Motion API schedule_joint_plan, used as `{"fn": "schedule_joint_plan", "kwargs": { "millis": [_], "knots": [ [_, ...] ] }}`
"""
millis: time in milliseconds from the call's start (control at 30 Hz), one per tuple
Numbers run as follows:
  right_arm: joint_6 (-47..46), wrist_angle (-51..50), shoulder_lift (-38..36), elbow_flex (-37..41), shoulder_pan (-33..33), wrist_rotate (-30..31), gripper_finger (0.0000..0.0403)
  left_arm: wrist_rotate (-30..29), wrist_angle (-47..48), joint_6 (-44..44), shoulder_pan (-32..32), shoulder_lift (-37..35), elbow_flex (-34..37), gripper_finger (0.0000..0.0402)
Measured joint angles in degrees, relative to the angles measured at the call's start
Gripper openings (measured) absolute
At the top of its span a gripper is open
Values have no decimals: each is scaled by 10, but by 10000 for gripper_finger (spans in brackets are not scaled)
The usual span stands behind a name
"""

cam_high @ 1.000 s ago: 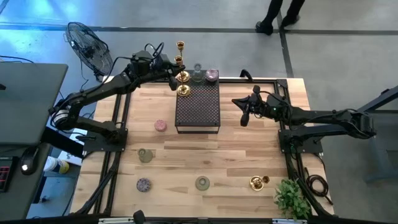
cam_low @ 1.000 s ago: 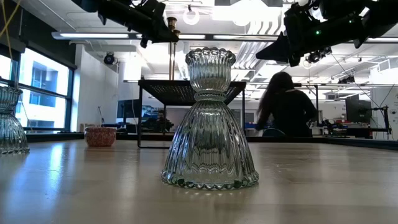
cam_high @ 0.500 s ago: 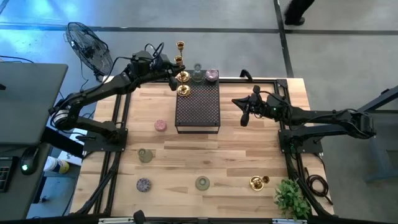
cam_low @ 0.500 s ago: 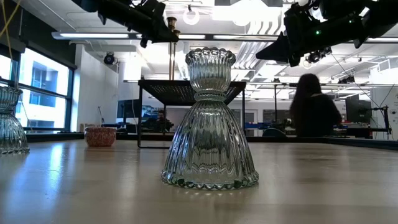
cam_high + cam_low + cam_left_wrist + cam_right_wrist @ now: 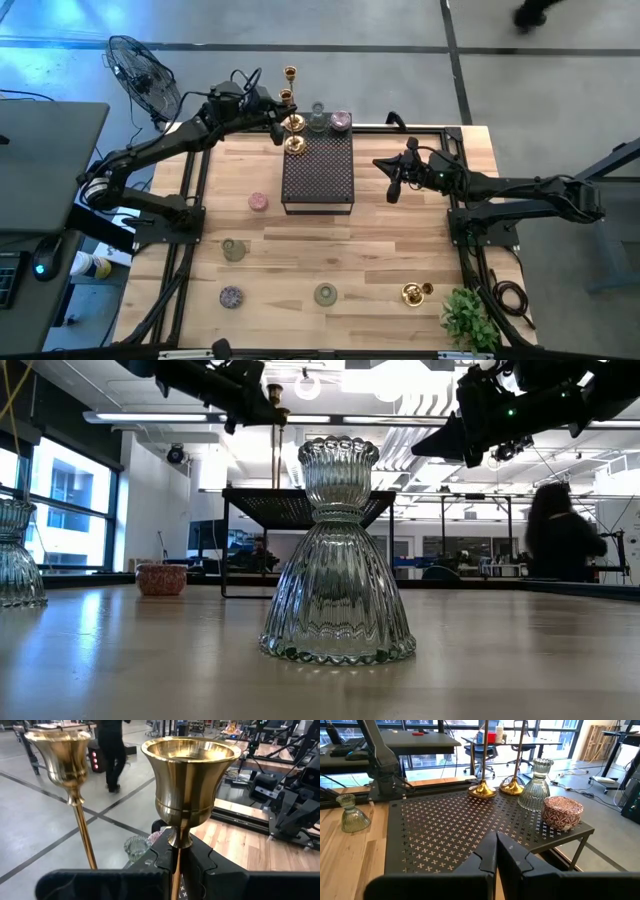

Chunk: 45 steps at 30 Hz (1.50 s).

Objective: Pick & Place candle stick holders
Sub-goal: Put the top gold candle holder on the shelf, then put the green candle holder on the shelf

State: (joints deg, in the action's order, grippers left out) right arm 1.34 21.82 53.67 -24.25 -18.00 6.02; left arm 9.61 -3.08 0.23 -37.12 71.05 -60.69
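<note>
- The left gripper (image 5: 281, 122) is holding a gold candlestick (image 5: 189, 780) by its slim stem, fingers (image 5: 167, 852) closed tight on it, at the far left corner of the dark box (image 5: 318, 172).
- Between the earlier views and now, the arms are barely moving; the candlestick's base is staying low over, or perhaps on, the box top, and I cannot tell which.
- A second gold candlestick (image 5: 290, 75), a clear glass holder (image 5: 317, 117) and a pink holder (image 5: 341, 121) are standing along the box's far edge.
- The right gripper (image 5: 392, 183) is waiting beside the box's right edge, fingers nearly together and holding nothing.
- Five more holders are standing on the bench (image 5: 380, 250), so the task looks under halfway done.
- Only a person (image 5: 560, 540) in the room behind is changing place.
</note>
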Motion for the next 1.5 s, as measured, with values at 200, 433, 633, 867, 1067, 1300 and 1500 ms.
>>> {"fn": "schedule_joint_plan", "kwargs": {
  "millis": [200,433,633,867,1067,1300,1500],
  "knots": [
    [0,-1,0,0,0,0,0,-1,0,1,0,0,0,15],
    [0,-1,0,0,0,0,0,-1,5,0,0,0,0,15],
    [0,-2,0,0,0,0,0,0,15,0,0,0,0,15],
    [0,-2,0,0,0,0,0,0,19,1,0,0,0,50],
    [0,-2,0,0,0,0,0,-1,20,1,0,0,0,120],
    [0,-2,0,0,0,0,0,7,42,10,0,-13,0,170],
    [0,-2,0,0,0,0,0,8,128,42,0,-59,0,186]
  ]
}}
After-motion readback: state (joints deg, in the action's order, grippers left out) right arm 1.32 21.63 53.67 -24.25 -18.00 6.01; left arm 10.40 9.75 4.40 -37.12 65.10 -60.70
